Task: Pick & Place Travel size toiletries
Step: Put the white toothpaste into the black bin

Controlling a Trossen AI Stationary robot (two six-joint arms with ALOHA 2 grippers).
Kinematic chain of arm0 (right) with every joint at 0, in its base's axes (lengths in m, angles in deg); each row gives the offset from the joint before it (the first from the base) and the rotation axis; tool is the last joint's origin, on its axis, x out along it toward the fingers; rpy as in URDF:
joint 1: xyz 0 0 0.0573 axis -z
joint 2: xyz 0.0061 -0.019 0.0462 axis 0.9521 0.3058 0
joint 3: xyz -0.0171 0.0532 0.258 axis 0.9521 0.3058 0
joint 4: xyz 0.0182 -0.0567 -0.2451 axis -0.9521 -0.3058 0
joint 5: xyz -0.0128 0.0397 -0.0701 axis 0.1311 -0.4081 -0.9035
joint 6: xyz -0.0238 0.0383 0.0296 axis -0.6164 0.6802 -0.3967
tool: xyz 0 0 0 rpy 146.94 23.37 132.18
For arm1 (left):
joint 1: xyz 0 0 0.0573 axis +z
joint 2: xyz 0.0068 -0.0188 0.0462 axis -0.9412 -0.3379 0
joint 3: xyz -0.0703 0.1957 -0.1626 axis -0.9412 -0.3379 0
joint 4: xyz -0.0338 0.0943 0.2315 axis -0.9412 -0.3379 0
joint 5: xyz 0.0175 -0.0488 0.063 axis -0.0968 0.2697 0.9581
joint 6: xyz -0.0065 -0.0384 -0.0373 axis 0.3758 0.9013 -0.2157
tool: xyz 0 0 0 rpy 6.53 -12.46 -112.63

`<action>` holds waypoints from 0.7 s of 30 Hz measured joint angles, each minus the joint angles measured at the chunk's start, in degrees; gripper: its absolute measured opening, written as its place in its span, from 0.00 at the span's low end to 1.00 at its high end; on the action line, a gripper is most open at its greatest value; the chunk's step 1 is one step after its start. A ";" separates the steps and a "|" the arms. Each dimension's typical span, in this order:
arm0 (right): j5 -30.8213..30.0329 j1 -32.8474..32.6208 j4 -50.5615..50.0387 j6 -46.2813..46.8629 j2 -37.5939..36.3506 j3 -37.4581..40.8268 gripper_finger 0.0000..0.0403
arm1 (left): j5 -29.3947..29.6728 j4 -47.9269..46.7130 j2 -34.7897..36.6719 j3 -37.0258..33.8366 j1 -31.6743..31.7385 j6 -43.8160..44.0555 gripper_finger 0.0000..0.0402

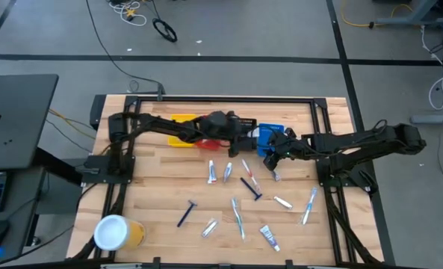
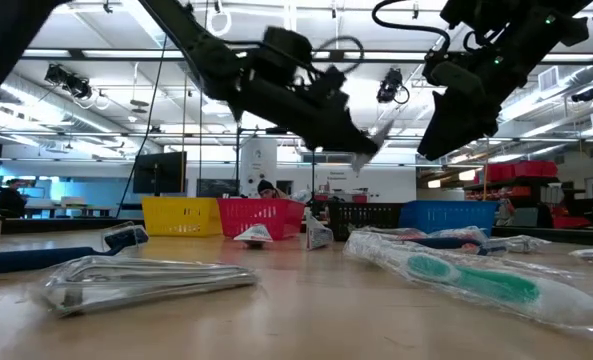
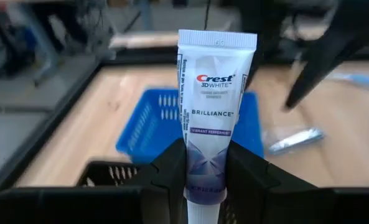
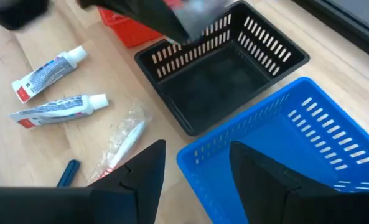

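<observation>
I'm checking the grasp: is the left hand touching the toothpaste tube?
Touching. The left wrist view shows the left hand with both fingers pressed against the toothpaste tube, which stands upright between them.

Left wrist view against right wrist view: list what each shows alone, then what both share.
Left wrist only: the readable Crest label on the tube clamped upright in the left end effector.

Right wrist only: two tubes lying on the table, a wrapped toothbrush, a red bin's corner.

Both: the blue bin and black bin, both end effectors, and the held tube.
</observation>
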 joint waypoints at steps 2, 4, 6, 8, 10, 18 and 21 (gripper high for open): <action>0.05 0.00 0.03 0.01 0.00 0.00 0.47 | 1.72 -0.20 -3.19 2.89 0.38 0.73 0.26; 0.49 0.00 0.20 0.06 0.00 0.00 0.47 | 3.18 -3.31 -5.34 5.14 0.88 3.31 0.26; 0.49 -0.02 0.23 0.08 0.00 0.00 0.47 | 5.37 -7.45 -6.82 6.92 1.30 7.02 0.26; 0.51 -0.01 0.20 0.07 0.00 0.00 0.47 | 7.59 -11.45 -7.59 7.91 1.73 10.10 0.26; 0.50 0.00 0.24 0.06 0.00 0.01 0.47 | 9.61 -13.37 -8.08 8.11 2.10 11.04 0.26; 0.50 0.00 0.26 -0.17 0.00 0.02 0.47 | 10.30 -16.36 -8.24 8.11 2.72 8.16 0.30; 0.49 0.00 0.30 -0.23 0.00 0.02 0.47 | 10.34 -16.22 -8.24 8.10 2.72 7.67 0.34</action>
